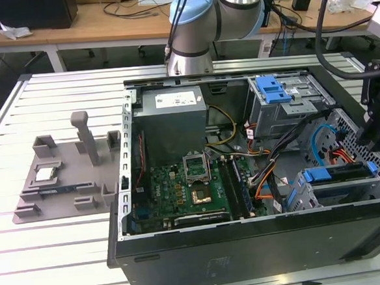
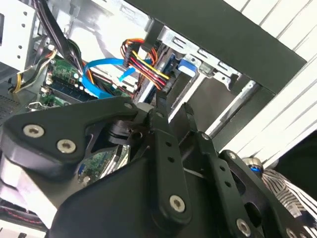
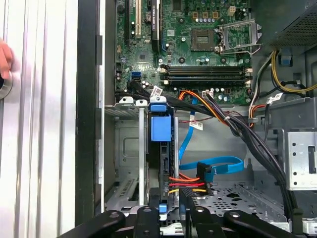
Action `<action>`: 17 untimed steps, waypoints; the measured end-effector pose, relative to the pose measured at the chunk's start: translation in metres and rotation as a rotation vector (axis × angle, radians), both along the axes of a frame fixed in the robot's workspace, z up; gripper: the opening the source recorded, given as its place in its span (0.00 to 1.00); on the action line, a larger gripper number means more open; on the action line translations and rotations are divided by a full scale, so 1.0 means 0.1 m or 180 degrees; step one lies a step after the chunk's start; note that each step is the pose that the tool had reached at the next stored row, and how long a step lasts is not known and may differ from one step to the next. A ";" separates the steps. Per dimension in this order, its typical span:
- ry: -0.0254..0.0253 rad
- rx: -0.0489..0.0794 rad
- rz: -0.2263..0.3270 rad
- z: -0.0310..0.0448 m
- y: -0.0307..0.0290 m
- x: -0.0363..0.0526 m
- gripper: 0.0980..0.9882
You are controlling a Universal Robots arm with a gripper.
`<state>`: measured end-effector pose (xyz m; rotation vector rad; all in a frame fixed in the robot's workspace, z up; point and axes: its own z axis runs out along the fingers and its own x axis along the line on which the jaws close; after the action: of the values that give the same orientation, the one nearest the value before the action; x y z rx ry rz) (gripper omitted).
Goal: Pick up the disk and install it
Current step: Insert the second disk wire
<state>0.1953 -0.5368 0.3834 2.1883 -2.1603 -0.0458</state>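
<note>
First wrist view: jaws narrow astride the disk (image 3: 161, 148), edge-up in its cage (image 3: 126, 148)

A table (image 1: 54, 256) of ribbed pale metal slats fills the foreground under bright, even light. Behind it stands a long wooden workbench (image 1: 103, 21) on white legs, strewn with cables and small boxes, with dark floor (image 1: 15, 63) beneath it.

The disk (image 1: 339, 174) stands on edge in the drive cage at the exterior view's lower right. Its blue frame (image 3: 160, 128) shows mid-frame in the first wrist view.
</note>
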 end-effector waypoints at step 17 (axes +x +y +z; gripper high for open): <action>0.0000 0.0000 0.0048 -0.074 0.317 -0.267 0.07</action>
<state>0.1686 -0.5051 0.3760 2.2042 -2.1438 -0.0451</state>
